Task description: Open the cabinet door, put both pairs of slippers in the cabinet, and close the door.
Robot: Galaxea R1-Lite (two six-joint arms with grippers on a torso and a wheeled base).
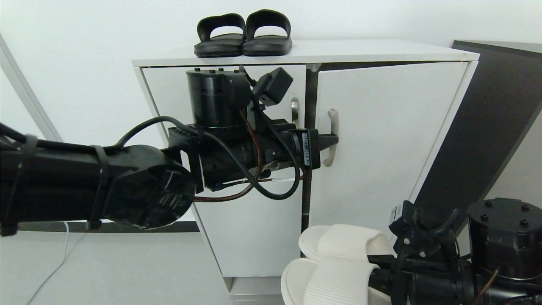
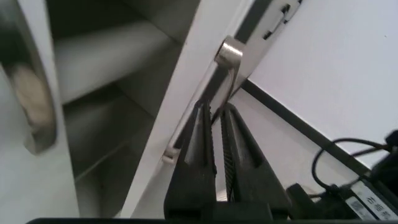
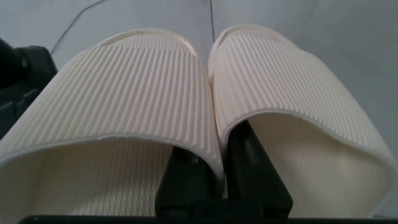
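Observation:
A white two-door cabinet (image 1: 381, 53) stands ahead with a pair of black slippers (image 1: 243, 36) on its top. My left gripper (image 1: 332, 139) is shut on the metal handle (image 1: 333, 116) of the right door (image 1: 381, 140); in the left wrist view its fingers (image 2: 233, 143) pinch the handle bar (image 2: 229, 53). The door stands slightly ajar, and shelves (image 2: 106, 50) show inside. Low at the right, my right gripper (image 3: 219, 158) is shut on a pair of white ribbed slippers (image 1: 338, 262), pinching their inner sides together in front of the cabinet's foot.
The left door (image 1: 250, 228) is shut, its handle (image 1: 294, 111) just beside my left wrist. A dark panel (image 1: 487, 127) leans along the cabinet's right side. A thin cable (image 1: 55, 267) lies on the pale floor to the left.

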